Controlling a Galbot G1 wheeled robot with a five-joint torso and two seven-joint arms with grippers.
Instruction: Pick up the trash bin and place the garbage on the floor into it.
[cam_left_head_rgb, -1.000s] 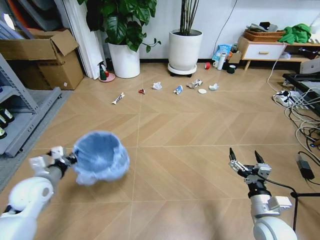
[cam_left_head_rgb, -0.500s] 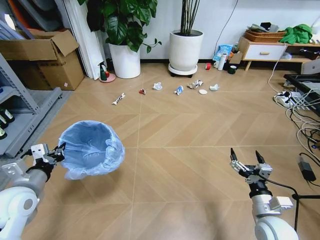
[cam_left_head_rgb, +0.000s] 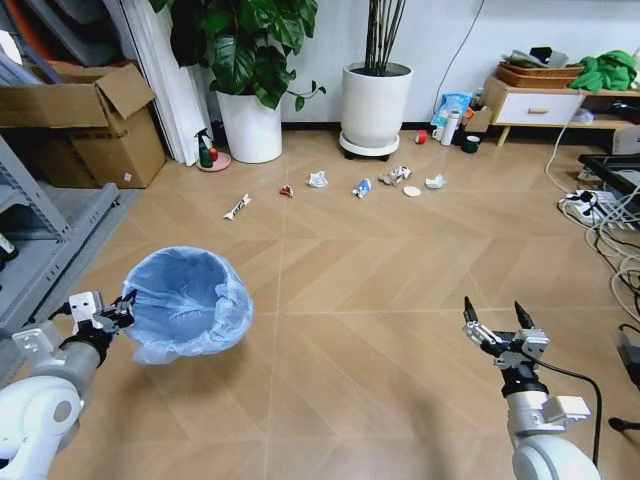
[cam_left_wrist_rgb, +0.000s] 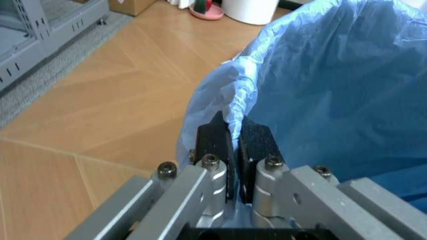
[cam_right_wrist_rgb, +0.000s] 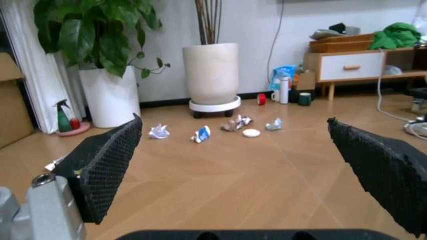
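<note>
**Bin in L claw, litter row far ahead of both claws**

With its pads pinched shut on the bag-lined rim, the left claw (cam_left_head_rgb: 112, 307) carries the trash bin (cam_left_head_rgb: 187, 302) low at the robot's left-front, bin mouth tipped up and a bit toward the robot. From the left wrist view the two dark fingers (cam_left_wrist_rgb: 215, 141) sit nearly together w/ crinkly blue plastic squeezed between; the rest of the bin (cam_left_wrist_rgb: 327, 95) bulges away past them. Can't tell if the grip has the hard rim or just bag film, so I'd guess it could slip.

Right claw (cam_left_head_rgb: 494, 320) hangs at right-front, fingers spread wide, nothing between them, above bare floor (cam_left_head_rgb: 380, 300).

Outward from there: the garbage (cam_left_head_rgb: 362, 187) lies in a loose row running left-right across the floor, well ahead of both claws, close to the white plant pot (cam_left_head_rgb: 376, 104). Row from robot's left: white tube wrapper (cam_left_head_rgb: 237, 206), tiny red wrapper (cam_left_head_rgb: 286, 190), paper wad (cam_left_head_rgb: 317, 179), blue-white packet, another wad (cam_left_head_rgb: 394, 175), white disc (cam_left_head_rgb: 411, 191), last wad (cam_left_head_rgb: 434, 182).

Key relation, as I judge it: litter is straight ahead and out of reach of either arm. The row's middle sits roughly btwn the two claws; tube end is more on the bin side, disc end more on the free-claw side. The right wrist view frames wads and disc (cam_right_wrist_rgb: 251, 132) between its open fingers, so the free claw already faces them.
</note>
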